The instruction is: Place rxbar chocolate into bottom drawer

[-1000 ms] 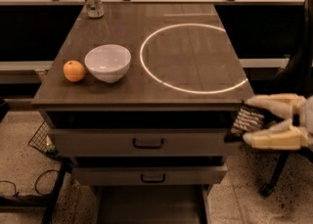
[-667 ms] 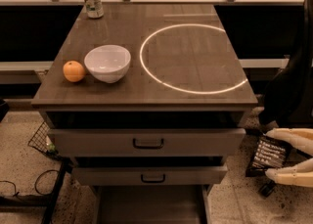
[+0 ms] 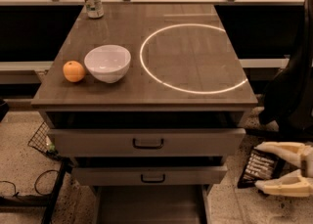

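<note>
My gripper (image 3: 260, 166) is at the lower right of the camera view, beside the cabinet's right side and level with the middle drawer. Its two cream fingers (image 3: 279, 148) are shut on the rxbar chocolate (image 3: 257, 166), a flat black wrapper with white print held between them. The bottom drawer (image 3: 149, 207) is pulled out at the cabinet's foot as a plain grey tray, left of and below the gripper. Its front part is cut off by the frame's lower edge.
On the cabinet top (image 3: 195, 61) sit a white bowl (image 3: 107, 63), an orange (image 3: 74, 71) and a can (image 3: 92, 0) at the back. The top drawer (image 3: 146, 141) and middle drawer (image 3: 149, 174) stand slightly open. A wire basket (image 3: 43, 140) and cables lie on the floor at left.
My gripper has moved down along the cabinet's right side with the bar in it, from the top drawer's level to the middle drawer's level.
</note>
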`<state>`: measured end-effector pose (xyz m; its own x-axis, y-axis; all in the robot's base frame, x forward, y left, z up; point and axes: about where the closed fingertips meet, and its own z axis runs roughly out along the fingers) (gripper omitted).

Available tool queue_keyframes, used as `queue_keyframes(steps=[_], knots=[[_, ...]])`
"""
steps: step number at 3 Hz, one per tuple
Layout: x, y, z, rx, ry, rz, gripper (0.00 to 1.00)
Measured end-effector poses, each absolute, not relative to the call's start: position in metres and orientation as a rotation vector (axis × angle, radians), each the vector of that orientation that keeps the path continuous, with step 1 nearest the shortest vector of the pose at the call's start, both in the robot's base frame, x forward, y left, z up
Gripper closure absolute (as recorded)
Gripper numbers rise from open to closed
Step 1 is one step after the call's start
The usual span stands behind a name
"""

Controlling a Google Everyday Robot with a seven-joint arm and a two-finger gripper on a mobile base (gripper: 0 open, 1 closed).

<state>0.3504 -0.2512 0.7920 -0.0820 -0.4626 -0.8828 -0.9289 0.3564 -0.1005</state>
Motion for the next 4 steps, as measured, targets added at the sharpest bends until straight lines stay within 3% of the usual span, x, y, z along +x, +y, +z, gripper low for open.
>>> queue_keyframes(steps=[2,4], knots=[[0.331,-0.262,0.619,-1.295,1.737,0.645,1.0],[0.32,-0.248,0.478,-1.208,1.763,0.804,1.0]])
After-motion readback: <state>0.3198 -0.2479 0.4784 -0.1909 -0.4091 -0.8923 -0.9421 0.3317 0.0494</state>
